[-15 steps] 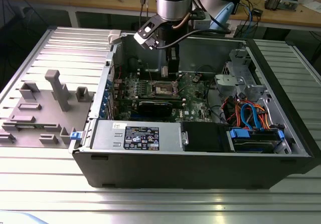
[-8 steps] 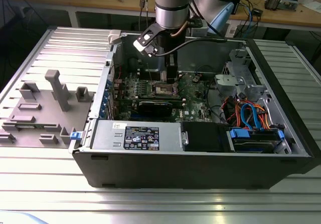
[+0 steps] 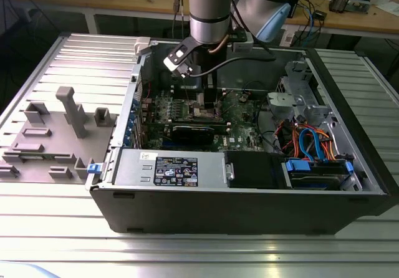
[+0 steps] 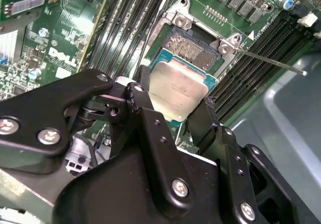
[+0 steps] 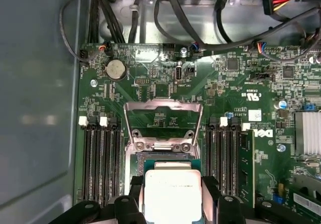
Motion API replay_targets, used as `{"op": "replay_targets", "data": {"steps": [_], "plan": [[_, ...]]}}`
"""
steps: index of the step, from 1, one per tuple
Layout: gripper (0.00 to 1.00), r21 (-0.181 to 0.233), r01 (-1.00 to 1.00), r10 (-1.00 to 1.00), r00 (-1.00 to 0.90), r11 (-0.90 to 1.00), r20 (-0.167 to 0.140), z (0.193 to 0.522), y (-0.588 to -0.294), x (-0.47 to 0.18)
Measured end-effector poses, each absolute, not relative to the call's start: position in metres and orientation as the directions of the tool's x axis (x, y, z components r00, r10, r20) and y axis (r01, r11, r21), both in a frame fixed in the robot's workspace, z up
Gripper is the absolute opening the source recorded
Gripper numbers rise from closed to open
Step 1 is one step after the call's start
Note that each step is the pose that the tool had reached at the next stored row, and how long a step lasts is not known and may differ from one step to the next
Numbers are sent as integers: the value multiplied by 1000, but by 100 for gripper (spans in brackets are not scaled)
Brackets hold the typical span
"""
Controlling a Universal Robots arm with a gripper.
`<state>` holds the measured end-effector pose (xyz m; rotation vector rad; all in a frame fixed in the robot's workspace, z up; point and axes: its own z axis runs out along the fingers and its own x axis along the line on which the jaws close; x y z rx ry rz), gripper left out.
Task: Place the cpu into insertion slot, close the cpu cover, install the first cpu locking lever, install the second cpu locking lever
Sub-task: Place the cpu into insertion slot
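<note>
My gripper is shut on the cpu, a thin square chip with a flat silver top, gripped by two opposite edges between the black fingers. It hangs tilted just above the insertion slot, whose pin field lies bare inside a silvery rim. In the first wrist view the cpu overlaps one edge of the insertion slot. The cpu cover stands swung open beyond it, with green board showing through its window. A thin locking lever sticks out beside the socket. In the exterior view the gripper reaches down into the open computer case.
Long memory slots flank the socket on both sides. A black graphics card lies in front of the socket. Bundled cables run along the board's edge by the case wall. A drive bay with orange and blue cables is at the exterior view's right.
</note>
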<state>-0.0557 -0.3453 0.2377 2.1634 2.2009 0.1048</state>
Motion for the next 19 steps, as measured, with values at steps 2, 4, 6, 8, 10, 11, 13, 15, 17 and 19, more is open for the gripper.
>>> {"op": "replay_targets", "data": {"steps": [2, 4, 6, 8, 10, 11, 13, 15, 17, 19], "plan": [[54, 86, 996, 1000, -18, 17, 9, 231, -345, -57], [54, 86, 996, 1000, -18, 17, 9, 227, -344, -58], [54, 86, 996, 1000, -17, 17, 9, 222, -343, -58], [54, 86, 996, 1000, -17, 16, 9, 220, -342, -59], [54, 86, 996, 1000, -16, 15, 9, 218, -342, -59], [54, 86, 996, 1000, -14, 13, 9, 217, -341, -59], [54, 86, 996, 1000, -9, 8, 9, 215, -341, -59], [54, 86, 996, 1000, -6, 5, 9, 213, -340, -60], [54, 86, 996, 1000, -6, 5, 7, 210, -339, -60], [54, 86, 996, 1000, -6, 7, -5, 207, -335, -60]]}}
